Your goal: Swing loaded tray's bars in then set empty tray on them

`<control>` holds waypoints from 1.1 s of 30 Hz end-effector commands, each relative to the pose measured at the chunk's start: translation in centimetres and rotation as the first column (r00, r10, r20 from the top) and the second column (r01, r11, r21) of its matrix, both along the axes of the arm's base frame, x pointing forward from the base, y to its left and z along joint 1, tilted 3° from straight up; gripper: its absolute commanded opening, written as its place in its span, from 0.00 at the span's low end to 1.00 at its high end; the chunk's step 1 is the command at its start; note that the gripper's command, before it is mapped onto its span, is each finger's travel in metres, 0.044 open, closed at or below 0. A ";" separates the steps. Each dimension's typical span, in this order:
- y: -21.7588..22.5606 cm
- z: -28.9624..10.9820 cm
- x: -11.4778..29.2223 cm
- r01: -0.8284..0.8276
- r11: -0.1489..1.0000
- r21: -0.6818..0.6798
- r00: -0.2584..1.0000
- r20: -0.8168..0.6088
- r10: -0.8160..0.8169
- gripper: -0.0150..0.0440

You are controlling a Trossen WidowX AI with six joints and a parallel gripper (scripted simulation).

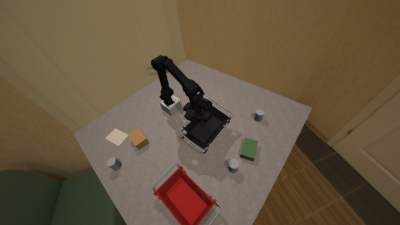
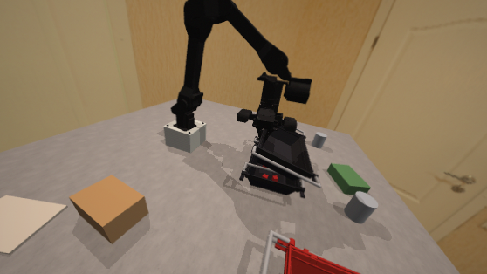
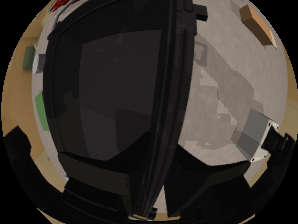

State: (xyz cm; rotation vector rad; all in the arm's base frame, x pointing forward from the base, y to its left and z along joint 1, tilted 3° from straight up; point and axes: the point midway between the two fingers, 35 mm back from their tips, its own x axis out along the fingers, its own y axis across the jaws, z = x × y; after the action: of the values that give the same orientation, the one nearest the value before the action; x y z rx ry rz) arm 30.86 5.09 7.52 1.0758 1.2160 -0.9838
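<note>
My gripper (image 1: 194,112) (image 2: 268,126) is shut on the rim of the empty black tray (image 1: 207,126) (image 2: 285,148) (image 3: 107,90), at its end nearest the arm's base. The empty tray hangs tilted over the loaded black tray (image 1: 192,140) (image 2: 279,184), high at the gripper's end and low at the other. Red blocks (image 2: 270,176) show inside the loaded tray under it. A grey wire bar (image 2: 284,169) crosses the loaded tray's top just under the held tray. Another bar (image 1: 223,107) shows at the far end. In the wrist view the held tray fills most of the picture.
A red tray (image 1: 184,197) (image 2: 310,262) with wire bars stands near the front edge. A green block (image 1: 249,148) (image 2: 347,177) and grey cylinders (image 1: 259,115) (image 1: 233,165) (image 2: 360,207) lie to the right. A brown box (image 1: 139,138) (image 2: 109,207), a beige sheet (image 1: 117,136) and another cylinder (image 1: 114,163) lie to the left.
</note>
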 end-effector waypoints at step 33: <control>-0.2 -1.3 -0.9 -0.002 1.000 -0.006 1.000 -0.031 0.002 0.25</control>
State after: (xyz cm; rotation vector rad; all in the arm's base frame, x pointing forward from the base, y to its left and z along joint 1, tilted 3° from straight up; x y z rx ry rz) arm 30.70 5.03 6.81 1.0775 1.2139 -0.9819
